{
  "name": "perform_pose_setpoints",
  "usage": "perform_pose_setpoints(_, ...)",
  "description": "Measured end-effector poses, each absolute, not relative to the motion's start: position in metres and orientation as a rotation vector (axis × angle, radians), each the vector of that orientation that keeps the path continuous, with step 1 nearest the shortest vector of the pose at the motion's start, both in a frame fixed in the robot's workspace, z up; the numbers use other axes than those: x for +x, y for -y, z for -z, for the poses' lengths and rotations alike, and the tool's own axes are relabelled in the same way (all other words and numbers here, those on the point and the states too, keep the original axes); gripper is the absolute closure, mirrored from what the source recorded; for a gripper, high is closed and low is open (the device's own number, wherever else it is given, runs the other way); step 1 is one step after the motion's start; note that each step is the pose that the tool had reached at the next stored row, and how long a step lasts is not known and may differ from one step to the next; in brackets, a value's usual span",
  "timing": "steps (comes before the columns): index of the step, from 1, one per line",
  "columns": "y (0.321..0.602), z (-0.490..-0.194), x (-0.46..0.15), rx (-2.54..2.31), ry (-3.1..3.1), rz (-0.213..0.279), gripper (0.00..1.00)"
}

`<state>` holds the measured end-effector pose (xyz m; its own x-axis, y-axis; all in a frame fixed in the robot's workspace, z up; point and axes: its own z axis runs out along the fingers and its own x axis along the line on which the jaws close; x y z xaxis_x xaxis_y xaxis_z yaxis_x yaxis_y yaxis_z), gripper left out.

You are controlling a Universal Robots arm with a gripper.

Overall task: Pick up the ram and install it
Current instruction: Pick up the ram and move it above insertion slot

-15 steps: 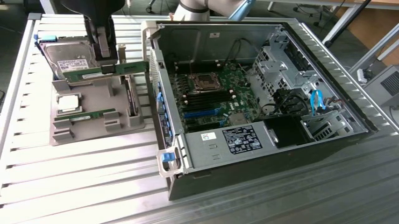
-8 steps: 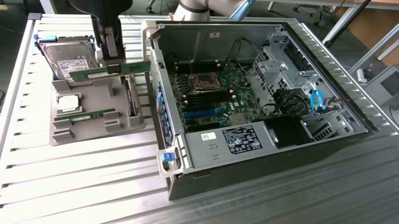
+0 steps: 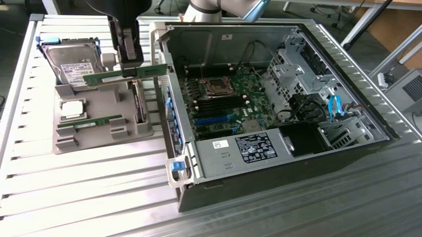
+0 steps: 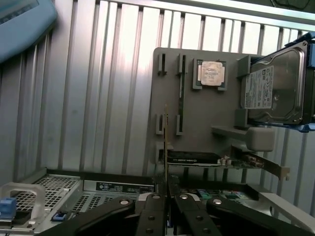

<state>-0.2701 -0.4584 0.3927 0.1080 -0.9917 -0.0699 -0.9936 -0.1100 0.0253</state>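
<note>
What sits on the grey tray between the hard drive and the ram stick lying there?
The square silver CPU chip, clear in the exterior view.

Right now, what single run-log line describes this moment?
fingers: shut on ram | ram: held above gray tray, beside open computer case | install: not yet done

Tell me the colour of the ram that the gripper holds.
Green; the ram shows best in the exterior view.

Black gripper [image 4: 167,196], angular linkage bars, round silver screws [image 4: 183,196]; pale grey arm [image 3: 201,10], blue-grey joint cap [image 3: 256,11].
</note>
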Motion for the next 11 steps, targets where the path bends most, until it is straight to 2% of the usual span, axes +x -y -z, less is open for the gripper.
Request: perform_pose_setpoints(11,0.458,-0.393,-0.256,-2.318,-2.077,-0.107,0.88)
